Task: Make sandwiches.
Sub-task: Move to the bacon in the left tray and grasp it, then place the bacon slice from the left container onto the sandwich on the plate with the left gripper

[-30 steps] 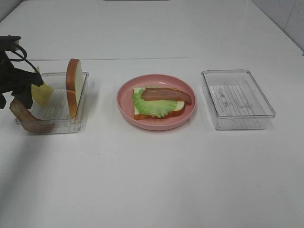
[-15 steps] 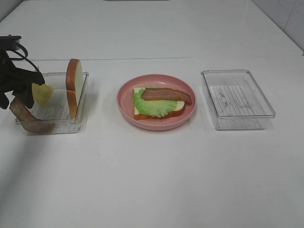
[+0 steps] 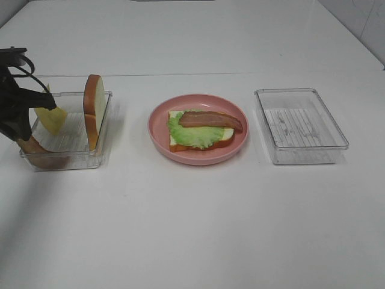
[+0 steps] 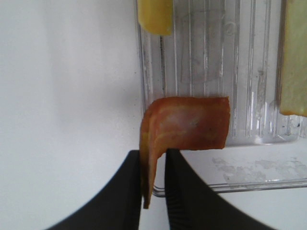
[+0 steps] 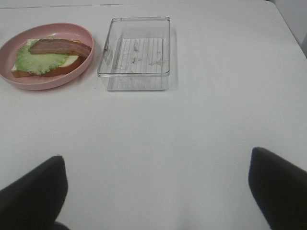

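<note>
Here the left pincer (image 4: 153, 154) pinches a bacon strip (image 4: 192, 122), the right pincer (image 5: 156, 155) gaping wide, empty.

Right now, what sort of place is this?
Probably a robot test bench staged as a pretend kitchen: a bare white table, a toy open sandwich on a pink plate, and the left tool pinching a toy bacon strip at a clear plastic tray.

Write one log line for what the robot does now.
left gripper: shut on bacon strip at tray edge | right gripper: open, empty | plate: bread, lettuce, bacon layer
</note>
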Available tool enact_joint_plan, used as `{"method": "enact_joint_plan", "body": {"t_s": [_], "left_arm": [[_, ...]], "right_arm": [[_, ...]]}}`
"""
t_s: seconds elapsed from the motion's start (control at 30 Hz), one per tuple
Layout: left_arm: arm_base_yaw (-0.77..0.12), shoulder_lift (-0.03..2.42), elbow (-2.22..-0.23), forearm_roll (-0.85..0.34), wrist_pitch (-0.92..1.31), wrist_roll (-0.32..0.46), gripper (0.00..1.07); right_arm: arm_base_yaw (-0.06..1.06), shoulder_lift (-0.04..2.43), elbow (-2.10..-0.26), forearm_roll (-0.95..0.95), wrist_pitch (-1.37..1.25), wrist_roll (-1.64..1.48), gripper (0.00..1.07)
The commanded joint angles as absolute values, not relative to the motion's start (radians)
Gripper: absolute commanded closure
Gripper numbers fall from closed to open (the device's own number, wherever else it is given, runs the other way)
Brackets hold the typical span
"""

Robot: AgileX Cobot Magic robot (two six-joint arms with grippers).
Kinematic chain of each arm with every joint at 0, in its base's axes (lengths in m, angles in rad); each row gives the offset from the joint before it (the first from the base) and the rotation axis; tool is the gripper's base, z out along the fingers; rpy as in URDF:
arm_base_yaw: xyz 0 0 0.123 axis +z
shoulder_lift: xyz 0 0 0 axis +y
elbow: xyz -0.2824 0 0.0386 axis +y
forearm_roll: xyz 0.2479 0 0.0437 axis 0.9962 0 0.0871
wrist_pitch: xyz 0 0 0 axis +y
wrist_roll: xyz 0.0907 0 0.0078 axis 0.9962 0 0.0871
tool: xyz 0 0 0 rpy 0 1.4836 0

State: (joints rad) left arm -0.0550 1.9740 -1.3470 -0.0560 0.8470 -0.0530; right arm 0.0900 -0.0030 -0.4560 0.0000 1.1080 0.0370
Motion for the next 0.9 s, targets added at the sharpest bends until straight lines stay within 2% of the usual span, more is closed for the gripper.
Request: {"method": "enact_joint_plan", "body": {"t_s": [0.03, 0.57, 0.9], "left_arm": [[-0.06, 1.975, -1.352, -0.066, 0.861, -0.051, 1.07], [-0.06, 1.967, -1.352, -0.066, 0.885, -0.054, 1.07], [-0.06, 1.808, -1.352, -0.067, 0.888, -0.063, 1.07]], "right_arm": [[0.088, -0.03, -0.453, -0.012, 1.099, 0.028, 0.11], [0.088, -0.03, -0.453, -0.012, 1.099, 0.028, 0.11], [0.088, -0.03, -0.453, -0.013, 1.099, 0.028, 0.11]]}}
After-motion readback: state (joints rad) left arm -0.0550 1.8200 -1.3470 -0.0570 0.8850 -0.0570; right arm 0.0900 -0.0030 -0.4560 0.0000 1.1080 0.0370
